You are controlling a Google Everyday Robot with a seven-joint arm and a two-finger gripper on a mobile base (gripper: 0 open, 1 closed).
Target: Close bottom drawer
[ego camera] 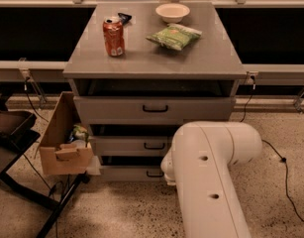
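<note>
The grey cabinet [156,58] has three drawers, all pulled out a little. The bottom drawer [124,173] is the lowest one, with a flat grey front and a small black handle [154,174]. It stands slightly out from the cabinet. My white arm [211,177] fills the lower right foreground, and its end reaches the right part of the bottom drawer's front. My gripper is mostly hidden behind the arm, at about the drawer front.
The middle drawer [129,146] and the wide top drawer [151,109] sit above. On the cabinet top are a red can [114,36], a green bag [174,35] and a white bowl [172,12]. A cardboard box [62,140] stands left of the drawers. A black stand [13,133] stands far left and cables [285,162] lie at the right.
</note>
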